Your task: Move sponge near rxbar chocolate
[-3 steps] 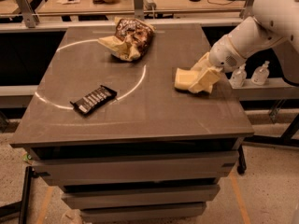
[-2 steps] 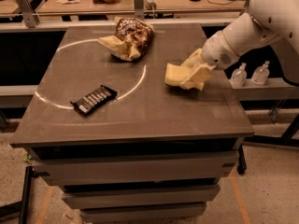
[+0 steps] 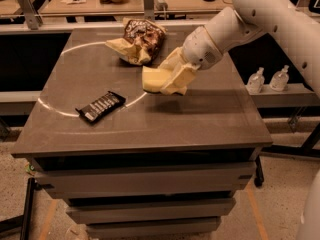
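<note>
The sponge (image 3: 152, 79) is a pale yellow foam block held off the table near its middle. My gripper (image 3: 169, 80) is shut on the sponge from the right, its pale pads wrapped around the sponge's right end. The rxbar chocolate (image 3: 100, 106) is a flat black bar with white lettering, lying diagonally on the table's left front part. The sponge hangs to the right of the bar and a little farther back, a good hand's length away from it.
A brown-and-cream wrinkly snack bag (image 3: 139, 40) lies at the back of the grey table (image 3: 200, 119), just behind the sponge. Two small clear bottles (image 3: 270, 79) stand on a lower shelf to the right. A cluttered bench runs behind.
My arm has carried the sponge leftward from the table's right edge toward its middle, closer to the black bar. The bar and the bag have not moved.
</note>
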`<action>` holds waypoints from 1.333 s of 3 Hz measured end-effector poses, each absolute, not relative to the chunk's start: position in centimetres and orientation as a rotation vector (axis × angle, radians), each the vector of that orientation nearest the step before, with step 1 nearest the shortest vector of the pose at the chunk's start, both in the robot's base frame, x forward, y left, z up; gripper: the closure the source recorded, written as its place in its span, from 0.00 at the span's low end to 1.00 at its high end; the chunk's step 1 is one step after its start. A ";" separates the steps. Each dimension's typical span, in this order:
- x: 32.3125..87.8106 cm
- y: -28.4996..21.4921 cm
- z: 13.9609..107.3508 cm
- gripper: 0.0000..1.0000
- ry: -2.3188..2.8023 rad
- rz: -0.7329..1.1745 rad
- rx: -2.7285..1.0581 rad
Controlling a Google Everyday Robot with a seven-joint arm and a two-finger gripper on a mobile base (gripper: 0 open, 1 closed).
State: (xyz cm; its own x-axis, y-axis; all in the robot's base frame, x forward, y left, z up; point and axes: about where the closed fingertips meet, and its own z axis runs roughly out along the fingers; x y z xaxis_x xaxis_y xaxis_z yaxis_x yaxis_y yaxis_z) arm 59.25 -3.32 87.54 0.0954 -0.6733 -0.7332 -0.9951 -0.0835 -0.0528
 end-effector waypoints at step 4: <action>58.2 5.9 84.8 0.81 1.580 0.846 -1.882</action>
